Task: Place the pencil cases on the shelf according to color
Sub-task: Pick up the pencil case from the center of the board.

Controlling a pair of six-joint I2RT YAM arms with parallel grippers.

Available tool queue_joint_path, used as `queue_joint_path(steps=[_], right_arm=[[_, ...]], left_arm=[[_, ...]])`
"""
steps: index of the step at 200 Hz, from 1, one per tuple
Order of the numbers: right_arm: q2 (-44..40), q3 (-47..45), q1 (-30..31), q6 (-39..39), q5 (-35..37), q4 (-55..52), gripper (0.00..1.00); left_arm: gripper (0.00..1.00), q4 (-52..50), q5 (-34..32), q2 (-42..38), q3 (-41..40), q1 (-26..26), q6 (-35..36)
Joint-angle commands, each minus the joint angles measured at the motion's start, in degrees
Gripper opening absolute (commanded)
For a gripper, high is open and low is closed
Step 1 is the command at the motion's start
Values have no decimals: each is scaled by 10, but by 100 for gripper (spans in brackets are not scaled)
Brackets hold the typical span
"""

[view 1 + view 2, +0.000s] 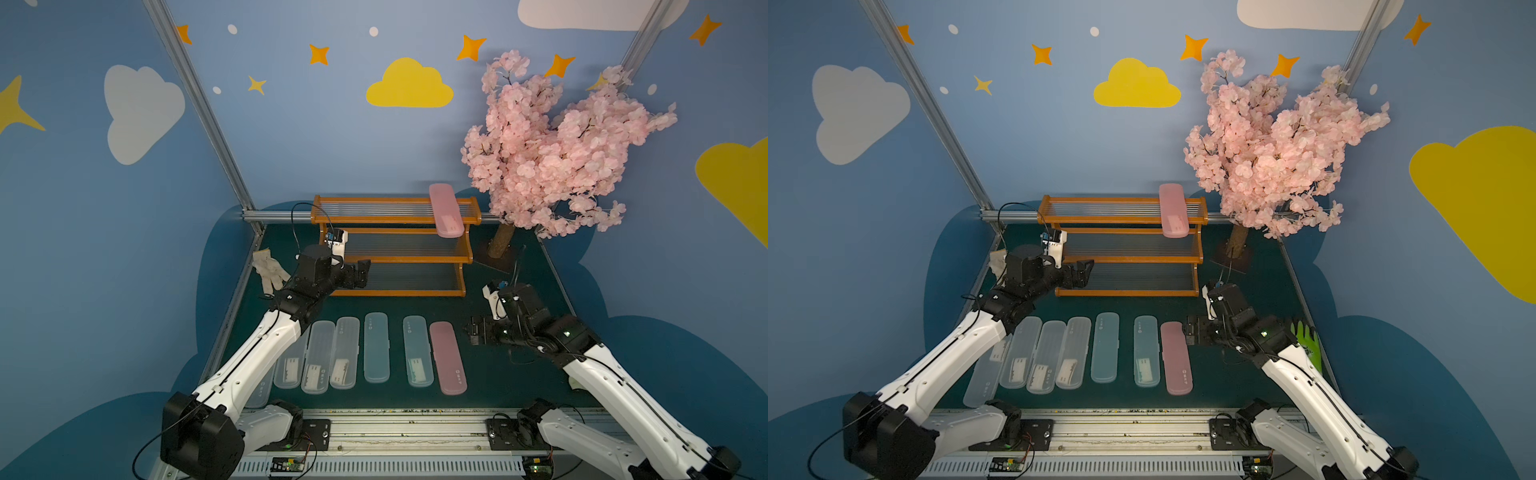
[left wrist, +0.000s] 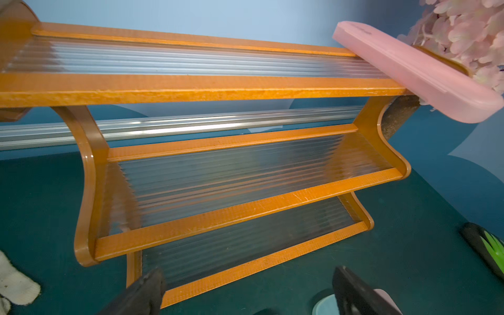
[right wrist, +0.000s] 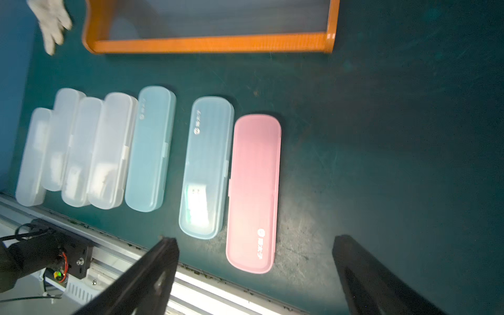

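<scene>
With one pink case [image 1: 446, 210] lying on the shelf's [image 1: 374, 219] top tier, upper centre in a top view, the right pincer [image 1: 473, 331], spread and empty, hangs beside the second pink case [image 1: 447, 357] on the worktop [image 1: 415, 307], likely its next pick; the left pincer [image 1: 363, 272] is likewise spread.

Glossy wooden shelf [image 2: 207, 90]; frosted translucent plastic pencil cases [image 3: 253, 191].

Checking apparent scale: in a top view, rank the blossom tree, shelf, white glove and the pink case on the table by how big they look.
1. blossom tree
2. shelf
3. pink case on the table
4. white glove
</scene>
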Motion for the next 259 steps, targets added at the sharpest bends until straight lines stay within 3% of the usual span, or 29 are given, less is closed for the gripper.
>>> queue_joint_path(steps=[1, 54, 121, 152, 259], right_arm=[[17, -47, 29, 68, -16, 15, 95], [77, -115, 106, 143, -2, 87, 99], [257, -58, 192, 146, 36, 51, 99], [313, -44, 202, 150, 45, 41, 99], [291, -125, 204, 169, 35, 80, 97]], left_arm=[[100, 8, -8, 8, 0, 0, 11], [100, 2, -27, 16, 4, -1, 15], [100, 0, -31, 13, 5, -1, 22], [100, -1, -34, 11, 5, -4, 24], [100, -1, -41, 15, 4, -11, 28]])
